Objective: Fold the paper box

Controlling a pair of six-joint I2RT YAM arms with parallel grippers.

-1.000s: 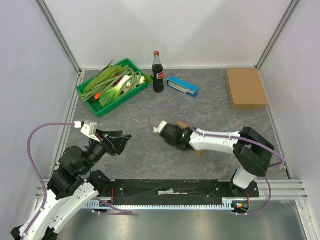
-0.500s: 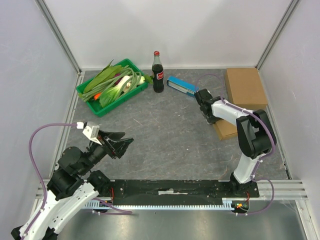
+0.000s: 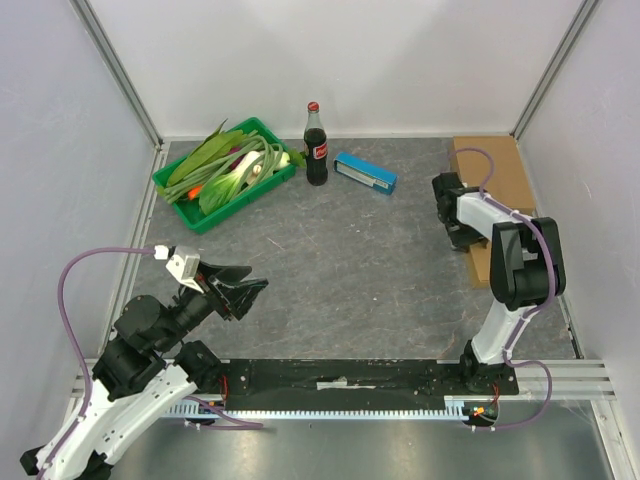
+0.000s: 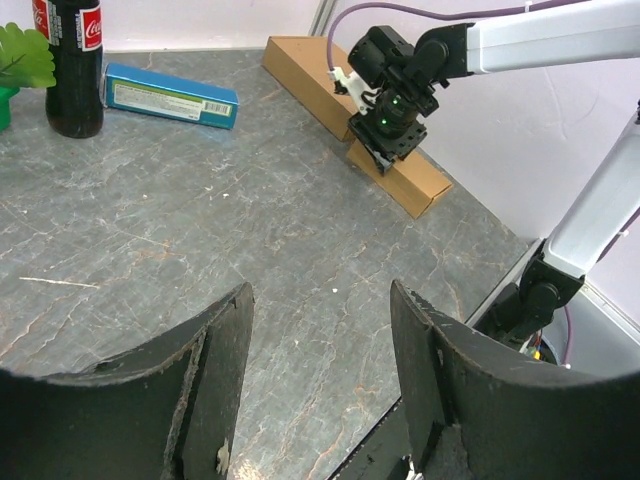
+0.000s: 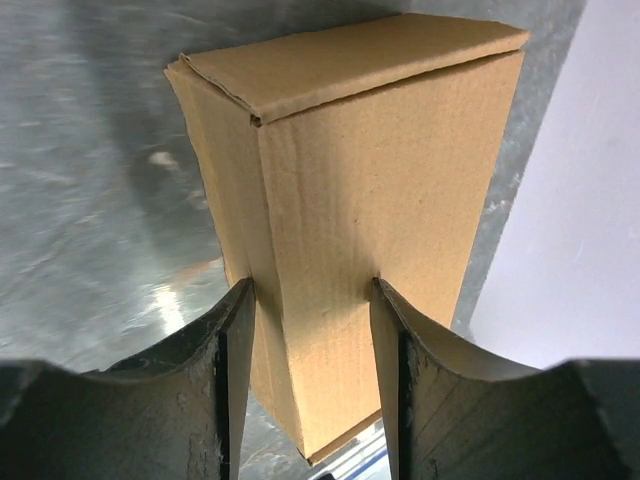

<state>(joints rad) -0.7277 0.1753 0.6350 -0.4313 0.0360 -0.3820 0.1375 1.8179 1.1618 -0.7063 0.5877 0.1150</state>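
Note:
The paper box [image 5: 370,150] is a narrow brown cardboard carton with its top flap folded shut. My right gripper [image 5: 312,283] is shut on it, both fingers pressed against its sides. From above, the box [image 3: 482,265] lies on the table at the far right, under the right gripper [image 3: 462,235]. In the left wrist view the same box [image 4: 415,185] rests on the table below the right gripper [image 4: 385,135]. My left gripper [image 3: 252,290] hovers at the near left, open, with only bare table between its fingers [image 4: 225,350].
A flat brown cardboard piece [image 3: 490,165] lies at the back right, just behind the held box. A blue carton [image 3: 365,172], a cola bottle [image 3: 316,150] and a green tray [image 3: 240,205] of vegetables stand along the back. The right wall is close to the box.
My right arm has swung the box from the middle of the table to the far right, beside the flat cardboard. The left arm has stayed where it was.

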